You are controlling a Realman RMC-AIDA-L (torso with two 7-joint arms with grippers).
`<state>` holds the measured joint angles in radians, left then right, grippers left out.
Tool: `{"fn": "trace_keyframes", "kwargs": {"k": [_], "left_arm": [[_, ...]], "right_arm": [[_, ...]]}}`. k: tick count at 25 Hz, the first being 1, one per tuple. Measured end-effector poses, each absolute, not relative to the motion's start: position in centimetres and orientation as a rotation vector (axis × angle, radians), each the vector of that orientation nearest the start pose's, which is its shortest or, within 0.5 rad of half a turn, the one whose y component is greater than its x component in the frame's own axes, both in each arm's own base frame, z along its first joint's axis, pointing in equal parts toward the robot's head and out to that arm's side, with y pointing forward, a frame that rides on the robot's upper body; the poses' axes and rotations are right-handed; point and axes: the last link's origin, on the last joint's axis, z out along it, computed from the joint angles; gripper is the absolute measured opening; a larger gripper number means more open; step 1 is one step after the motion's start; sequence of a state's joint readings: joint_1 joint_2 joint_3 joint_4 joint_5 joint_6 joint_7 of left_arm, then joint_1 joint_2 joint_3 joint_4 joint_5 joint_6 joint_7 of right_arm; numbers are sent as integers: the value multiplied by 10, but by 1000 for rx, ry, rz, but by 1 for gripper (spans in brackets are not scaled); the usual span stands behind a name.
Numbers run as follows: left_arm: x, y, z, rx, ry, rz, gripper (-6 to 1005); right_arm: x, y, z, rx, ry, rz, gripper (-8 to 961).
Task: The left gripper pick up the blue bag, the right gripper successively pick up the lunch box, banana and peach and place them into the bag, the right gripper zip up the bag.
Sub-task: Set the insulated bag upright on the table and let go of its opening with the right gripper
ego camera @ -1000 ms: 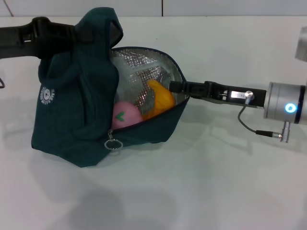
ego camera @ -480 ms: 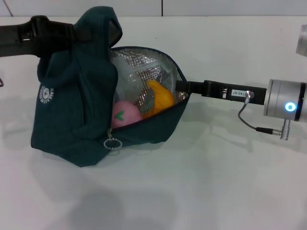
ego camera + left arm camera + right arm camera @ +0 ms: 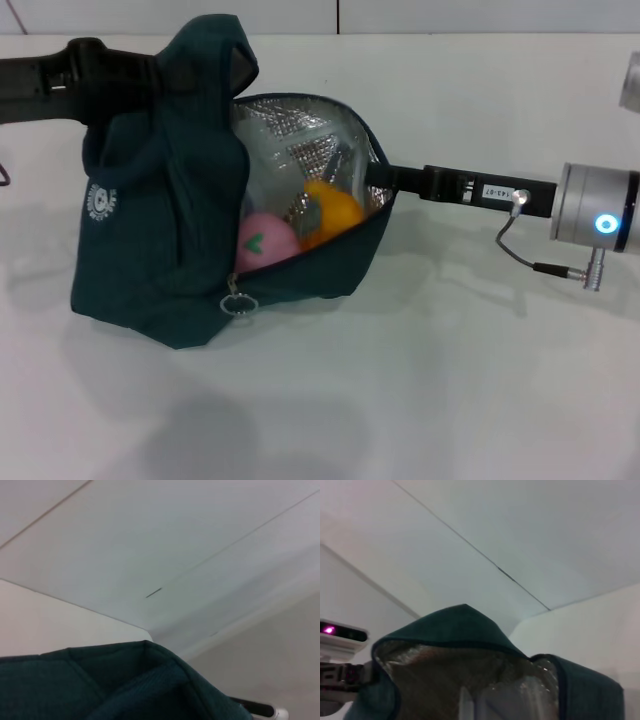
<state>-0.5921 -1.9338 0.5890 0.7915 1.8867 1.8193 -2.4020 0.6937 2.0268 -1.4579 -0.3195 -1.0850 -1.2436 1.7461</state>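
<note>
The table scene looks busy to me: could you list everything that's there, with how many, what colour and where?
Blue bag: one, dark teal with silver foil lining, on the white table toward the robot's left, its mouth open toward the right.
Zipper ring pull: one, metal, hanging at the bag's lower front edge.
Peach: one, pink, inside the bag near the opening.
Banana: one, orange-yellow, inside the bag beside the peach.
Table: one, white, under everything.
Left gripper: black, at the bag's top on its left side, against the handles.
Right gripper: black, silver wrist behind it, tip at the bag's open rim.
</note>
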Motion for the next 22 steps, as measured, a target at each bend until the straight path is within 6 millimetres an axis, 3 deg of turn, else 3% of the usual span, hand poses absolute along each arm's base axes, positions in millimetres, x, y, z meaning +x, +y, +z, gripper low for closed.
{"fn": "trace_keyframes", "kwargs": {"k": [4,11,16,19,22], "left_arm": [[-226,345,96,-2526,-1693,-1021,40],[-213,342,88,-2595,-1701,-1070,40],[-201,344,67,-2666,-1750,-1067,41],[-202,345,54,-2663,-1779,-1043,41],[-206,346,43,-2637,-1808,-1011,41]], "right_arm": [[193,362,-49,-2573,1241,1148,20],[194,347,-1,-2553,1018,1392,29],[203,332,33,-2507,919,1556,36],[211,329,42,-2462,918,1589,40],[217,328,38,-2460,962,1559,43]]}}
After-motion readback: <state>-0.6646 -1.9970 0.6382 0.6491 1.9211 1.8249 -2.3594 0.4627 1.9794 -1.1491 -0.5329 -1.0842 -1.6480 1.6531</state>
